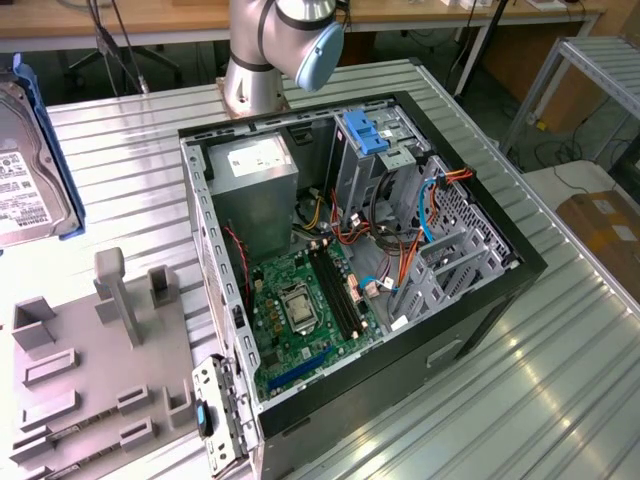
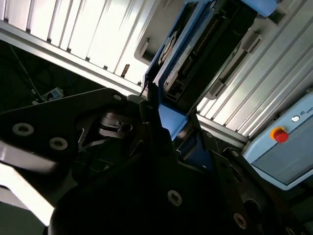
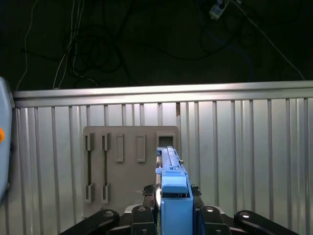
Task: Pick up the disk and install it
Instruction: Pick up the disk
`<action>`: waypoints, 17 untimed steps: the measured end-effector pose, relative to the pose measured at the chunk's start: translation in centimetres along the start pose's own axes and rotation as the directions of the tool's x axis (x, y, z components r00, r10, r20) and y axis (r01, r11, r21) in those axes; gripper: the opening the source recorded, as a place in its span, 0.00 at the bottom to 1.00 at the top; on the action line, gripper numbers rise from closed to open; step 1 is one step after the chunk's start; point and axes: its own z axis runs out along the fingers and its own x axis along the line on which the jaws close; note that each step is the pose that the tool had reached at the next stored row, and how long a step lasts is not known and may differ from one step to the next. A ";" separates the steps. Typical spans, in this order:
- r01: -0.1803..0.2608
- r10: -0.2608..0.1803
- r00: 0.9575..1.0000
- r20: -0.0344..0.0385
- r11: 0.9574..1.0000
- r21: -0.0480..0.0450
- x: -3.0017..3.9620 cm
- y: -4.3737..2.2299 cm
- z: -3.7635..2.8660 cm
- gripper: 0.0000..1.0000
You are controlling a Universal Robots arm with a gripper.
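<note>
The disk point(image 1: 25, 170), silver-grey with a white label and a blue rail on its edge, hangs in the air at the exterior view's far left, above the table. In the first wrist view the disk point(image 3: 172, 181) stands edge-on, blue rail towards the camera, with my gripper point(image 3: 173, 209) shut on it from both sides. The second wrist view shows the disk point(image 2: 183, 58) sticking out past the dark gripper point(image 2: 159, 120). It hangs above the grey fixture plate point(image 3: 129, 161).
An open computer case point(image 1: 500, 290) lies on the ribbed metal table point(image 1: 130, 150), with a motherboard, cables and a blue bracket point(image 1: 365, 130) in its drive bay. The grey fixture plate point(image 1: 90, 370) has upright posts. A pendant with a red button point(image 2: 279, 134) lies nearby.
</note>
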 end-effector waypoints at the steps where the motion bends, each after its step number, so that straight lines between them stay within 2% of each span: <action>1: 0.000 0.000 1.000 0.000 1.000 0.000 0.02 -0.01 -0.37 0.37; 2: 0.000 0.000 1.000 -0.001 1.000 0.000 0.03 -0.02 -0.63 0.37; 5: 0.000 0.000 1.000 -0.001 1.000 0.000 0.09 -0.04 -2.35 0.37; 9: 0.000 0.000 1.000 -0.002 1.000 0.000 0.14 -0.06 -3.64 0.37; 13: 0.000 0.000 1.000 -0.003 1.000 0.000 0.23 -0.10 -6.03 0.37; 17: 0.000 0.000 1.000 -0.003 1.000 0.000 0.30 -0.13 -7.79 0.37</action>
